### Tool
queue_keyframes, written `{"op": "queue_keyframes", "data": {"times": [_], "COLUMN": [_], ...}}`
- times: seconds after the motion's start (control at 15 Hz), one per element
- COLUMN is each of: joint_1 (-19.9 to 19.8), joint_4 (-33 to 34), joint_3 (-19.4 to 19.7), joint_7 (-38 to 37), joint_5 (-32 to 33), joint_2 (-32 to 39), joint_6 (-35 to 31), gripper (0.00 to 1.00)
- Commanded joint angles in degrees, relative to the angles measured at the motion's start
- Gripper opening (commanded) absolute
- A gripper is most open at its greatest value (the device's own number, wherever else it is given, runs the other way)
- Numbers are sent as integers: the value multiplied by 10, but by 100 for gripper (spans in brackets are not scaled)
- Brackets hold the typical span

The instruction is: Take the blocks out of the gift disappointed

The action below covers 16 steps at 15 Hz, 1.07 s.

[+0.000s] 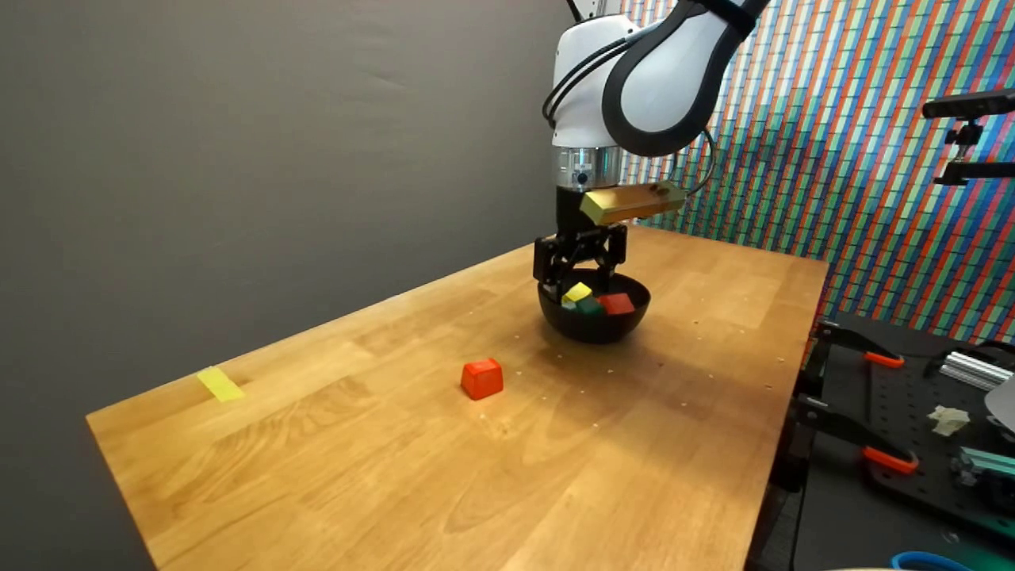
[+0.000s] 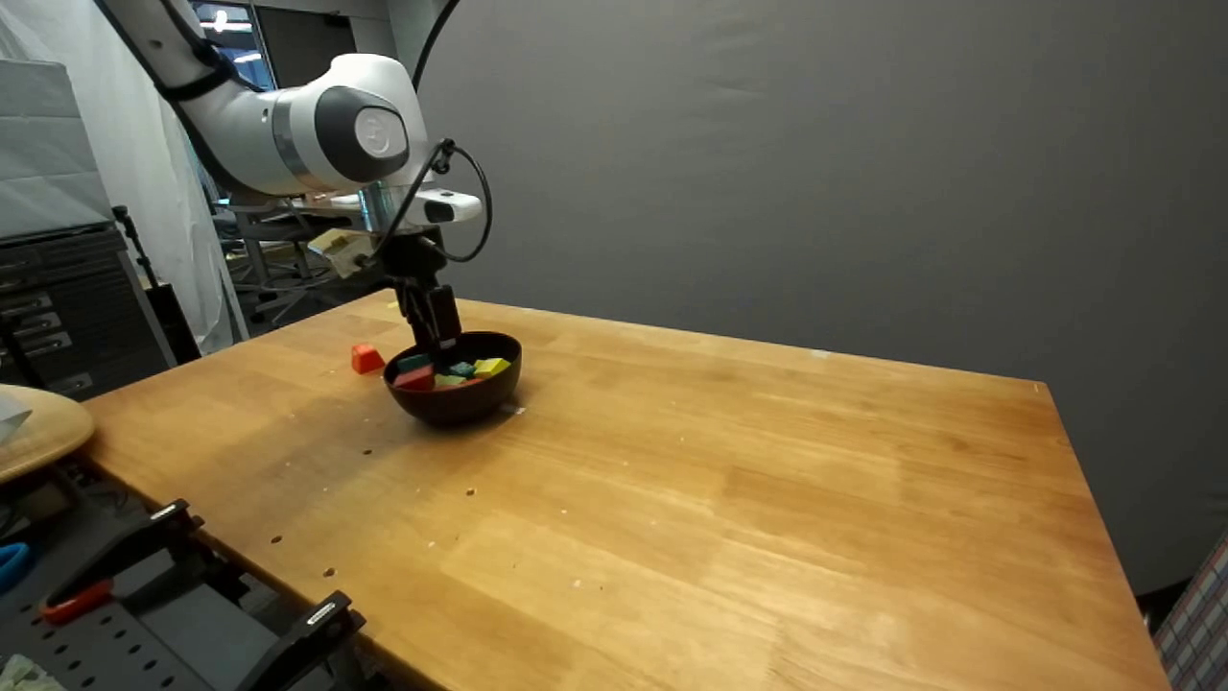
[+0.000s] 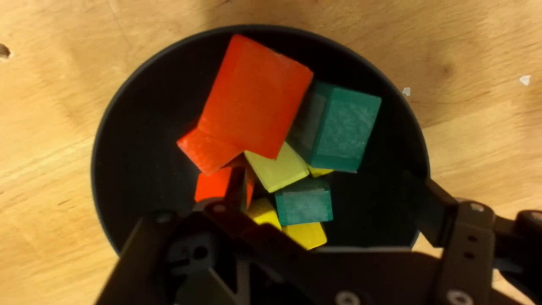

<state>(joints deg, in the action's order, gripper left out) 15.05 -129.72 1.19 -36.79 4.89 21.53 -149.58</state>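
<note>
The black bowl (image 3: 144,131) holds red, yellow and green blocks (image 3: 277,168), the end effector (image 3: 327,186) spread wide over them.

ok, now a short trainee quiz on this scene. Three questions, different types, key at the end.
1. True or false: a red block lies on the table, apart from the bowl.
2. In the wrist view, what colour is the largest-looking block? A: green. B: yellow. C: red.
3. Is the pincer open or shut?

Key: 1. True. 2. C. 3. Open.
</note>
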Motion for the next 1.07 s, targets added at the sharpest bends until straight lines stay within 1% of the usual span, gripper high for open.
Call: {"op": "queue_keyframes", "data": {"times": [0.0,0.07,0.13,0.2,0.27,0.33,0.4,0.53,0.6,0.8,1.0], "joint_1": [-14,-13,-13,-12,-12,-11,-11,-10,-10,-8,1], "joint_4": [6,6,7,8,10,10,10,10,10,10,7], "joint_3": [-16,-16,-17,-17,-17,-17,-17,-15,-14,-11,0], "joint_7": [29,29,31,31,32,33,33,30,28,24,6], "joint_5": [-30,-34,-39,-40,-41,-41,-41,-39,-38,-33,-13], "joint_2": [-5,-4,-3,-2,-1,-1,-1,-2,-3,-5,-20], "joint_6": [25,29,32,37,40,43,46,51,52,56,50], "gripper": [72,66,57,51,44,34,26,14,16,16,16]}}
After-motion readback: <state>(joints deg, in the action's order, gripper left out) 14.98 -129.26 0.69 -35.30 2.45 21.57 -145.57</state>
